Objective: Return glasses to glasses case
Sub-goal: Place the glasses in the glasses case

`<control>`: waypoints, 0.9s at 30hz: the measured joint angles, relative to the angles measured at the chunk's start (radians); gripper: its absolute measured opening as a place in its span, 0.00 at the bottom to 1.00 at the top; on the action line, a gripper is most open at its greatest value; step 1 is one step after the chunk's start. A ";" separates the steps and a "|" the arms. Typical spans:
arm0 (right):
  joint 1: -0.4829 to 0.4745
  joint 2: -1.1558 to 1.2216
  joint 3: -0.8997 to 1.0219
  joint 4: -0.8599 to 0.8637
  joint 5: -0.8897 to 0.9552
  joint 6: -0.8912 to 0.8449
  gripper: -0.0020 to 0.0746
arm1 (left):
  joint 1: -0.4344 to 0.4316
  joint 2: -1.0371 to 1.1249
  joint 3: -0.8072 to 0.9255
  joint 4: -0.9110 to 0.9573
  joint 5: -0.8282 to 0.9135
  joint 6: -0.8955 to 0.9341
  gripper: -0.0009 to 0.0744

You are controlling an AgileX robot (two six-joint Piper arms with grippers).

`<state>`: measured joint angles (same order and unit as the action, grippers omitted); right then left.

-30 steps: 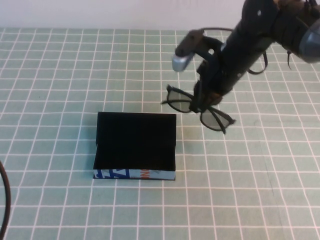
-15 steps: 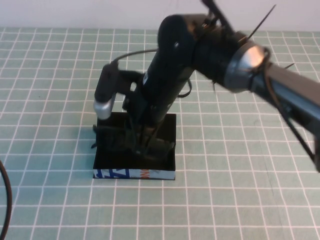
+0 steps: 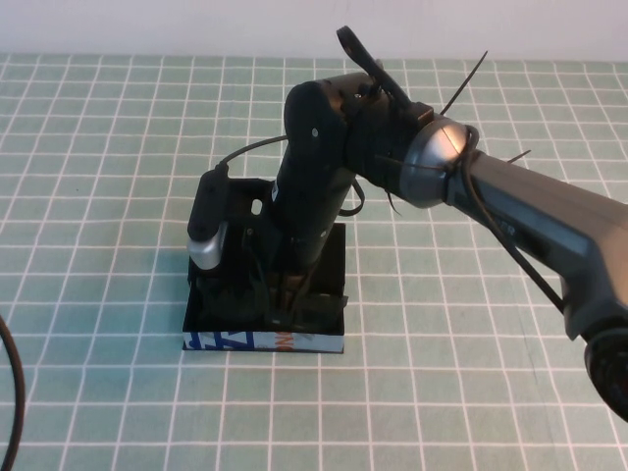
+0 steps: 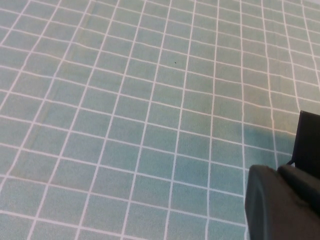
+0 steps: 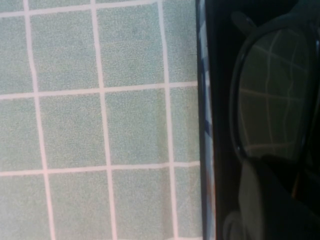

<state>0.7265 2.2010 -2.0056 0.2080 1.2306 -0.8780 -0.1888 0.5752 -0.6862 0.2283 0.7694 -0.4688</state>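
The black glasses case lies open in the middle of the table, its blue, white and orange front side facing the near edge. My right gripper reaches down into the case and is shut on the black glasses, which sit low inside it. In the right wrist view one lens lies inside the case, next to its printed front wall, with a dark finger beside it. My left gripper is shut and empty over bare tablecloth, away from the case.
A green cloth with a white grid covers the table. The right arm stretches in from the right over the case. A black cable curves along the near left edge.
My right gripper carried the glasses from the air right of the case to above it, then lowered them into the open case. The left gripper has not visibly moved.
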 joint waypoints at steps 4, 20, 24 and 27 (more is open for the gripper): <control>0.000 0.000 -0.002 0.000 0.000 0.000 0.07 | 0.000 0.000 0.000 0.000 0.000 0.000 0.01; 0.000 0.000 -0.004 0.000 0.000 0.022 0.26 | 0.000 0.000 0.000 0.000 0.000 0.024 0.01; -0.002 -0.007 -0.023 -0.019 0.000 0.022 0.20 | 0.000 0.000 0.000 -0.057 0.006 0.236 0.01; -0.004 -0.020 -0.074 -0.026 0.000 0.022 0.08 | 0.000 0.009 0.000 -0.172 0.008 0.469 0.01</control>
<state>0.7227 2.1807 -2.0795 0.1824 1.2306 -0.8557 -0.1888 0.5840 -0.6862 0.0560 0.7775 0.0000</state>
